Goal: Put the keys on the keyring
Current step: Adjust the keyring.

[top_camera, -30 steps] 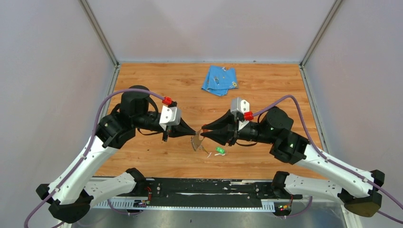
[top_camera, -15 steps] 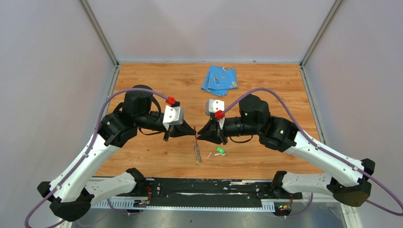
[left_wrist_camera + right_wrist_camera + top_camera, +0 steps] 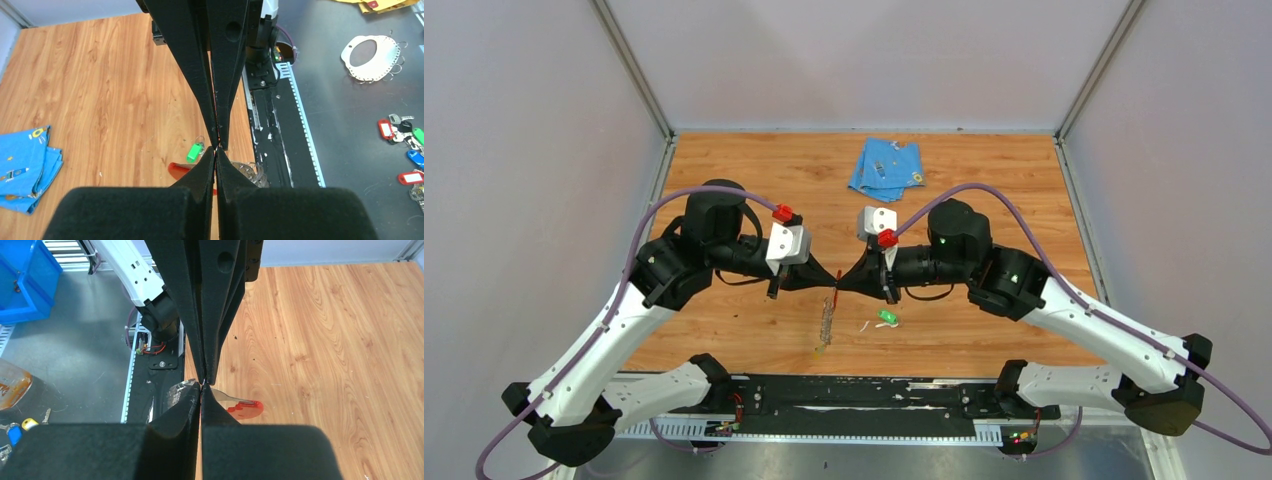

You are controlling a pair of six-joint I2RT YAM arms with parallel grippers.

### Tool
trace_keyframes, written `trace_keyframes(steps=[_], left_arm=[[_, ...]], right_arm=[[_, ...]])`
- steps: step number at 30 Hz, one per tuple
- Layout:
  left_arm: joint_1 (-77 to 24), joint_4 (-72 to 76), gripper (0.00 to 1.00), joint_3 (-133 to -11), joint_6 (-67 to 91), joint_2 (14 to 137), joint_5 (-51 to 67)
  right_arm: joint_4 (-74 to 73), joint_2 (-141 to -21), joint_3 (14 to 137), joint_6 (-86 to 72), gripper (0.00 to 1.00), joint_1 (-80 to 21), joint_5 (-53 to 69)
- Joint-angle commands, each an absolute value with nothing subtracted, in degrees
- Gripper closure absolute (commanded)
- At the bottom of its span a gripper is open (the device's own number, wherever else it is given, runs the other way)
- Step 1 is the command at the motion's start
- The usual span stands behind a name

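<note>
Top external, left gripper (image 3: pixel 833 286): clamped on the keyring (image 3: pixel 828 318) at its upper end
right gripper (image 3: pixel 843 287): tip to tip with left, pinched shut on same end
keyring: hanging edge-on below the fingertips
green key (image 3: pixel 887 317): on table (image 3: pixel 724 180), just right of keyring
blue cloth (image 3: pixel 886 168): far side, well apart

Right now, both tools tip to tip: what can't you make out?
- Keyring: edge-on in top view; tool fingers cover most in wrist views.
- Right tool: grip on it hidden at closed tips, all views.
- Yellow key: not identifiable in any view.
- Green key: blade too small, left wrist.
</note>
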State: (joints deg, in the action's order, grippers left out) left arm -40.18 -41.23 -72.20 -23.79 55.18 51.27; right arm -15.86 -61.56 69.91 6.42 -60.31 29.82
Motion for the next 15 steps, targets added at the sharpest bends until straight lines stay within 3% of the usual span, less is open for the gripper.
trace_keyframes(steps=[1, 11, 12, 13, 15], left_arm=[[-40.4, -41.1, 1.0, -73.9, -23.7, 54.5, 52.6], [-40.4, -41.1, 0.98, -74.9, -22.6, 54.5, 54.1], [-40.4, -41.2, 0.86, -75.1, -22.0, 54.6, 54.1], [-40.4, -41.1, 0.66, -75.2, -21.3, 54.6, 54.1], [-40.4, -41.1, 0.49, -75.5, -20.7, 54.2, 54.1]], right_arm=[[-11.2, -61.0, 68.0, 3.4, 0.99, -59.9, 30.3], [-9.6, -56.7, 63.7, 1.3, 1.0, -59.9, 24.5], [-7.7, -56.0, 62.8, 0.6, 1.0, -59.9, 24.0], [-6.3, -55.3, 61.9, 0.4, 1.0, -59.9, 23.5], [-4.0, -54.0, 60.4, -1.6, 1.0, -59.9, 22.8]])
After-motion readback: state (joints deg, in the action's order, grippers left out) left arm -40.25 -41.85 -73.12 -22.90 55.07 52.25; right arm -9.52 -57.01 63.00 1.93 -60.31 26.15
